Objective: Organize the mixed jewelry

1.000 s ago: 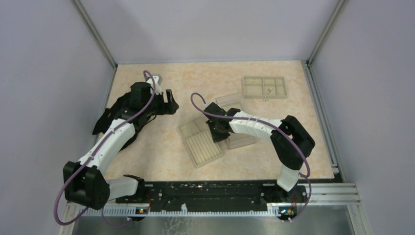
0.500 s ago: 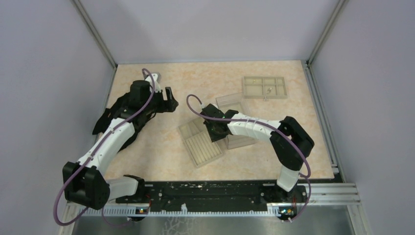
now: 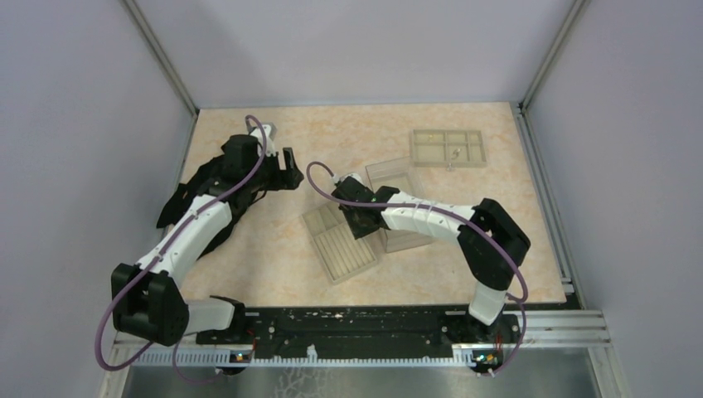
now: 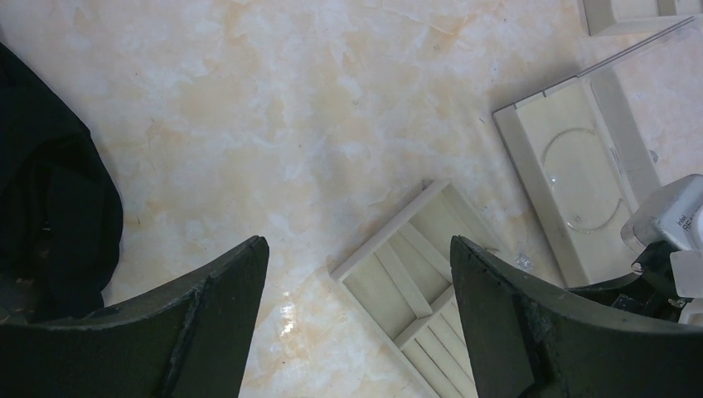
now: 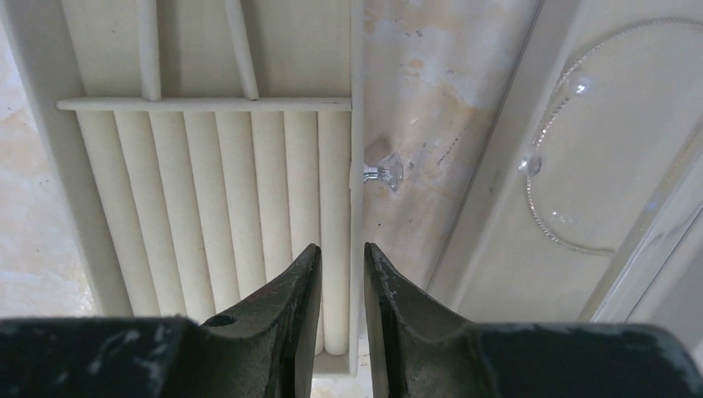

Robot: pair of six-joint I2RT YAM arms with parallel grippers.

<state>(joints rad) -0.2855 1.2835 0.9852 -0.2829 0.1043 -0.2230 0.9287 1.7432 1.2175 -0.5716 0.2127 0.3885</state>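
Change: in the overhead view, the right arm's wrist has slid toward the upper left and now sits over the right edge of the ridged tray (image 5: 207,207). The left arm has barely shifted.
Right gripper (image 5: 341,278): at the lower centre of its wrist view, jaws a narrow slit apart with nothing between them.
Left gripper (image 4: 356,315): jaws spread wide and empty, above the table (image 3: 273,265).
Items: a crystal knob is fixed to the side of the ridged tray, facing the clear box (image 5: 489,166), just above the right fingertips in frame. A fine chain with clear beads lies inside that box, at the right of the frame.
Reading: we judge the right arm is lining up on the ridged tray; no piece is carried yet.
Obscured: overhead, the right wrist hides the knob. The speck (image 3: 454,152) in the compartment tray (image 3: 448,132), upper right, is too small to name. The frame edge cuts off the chain.
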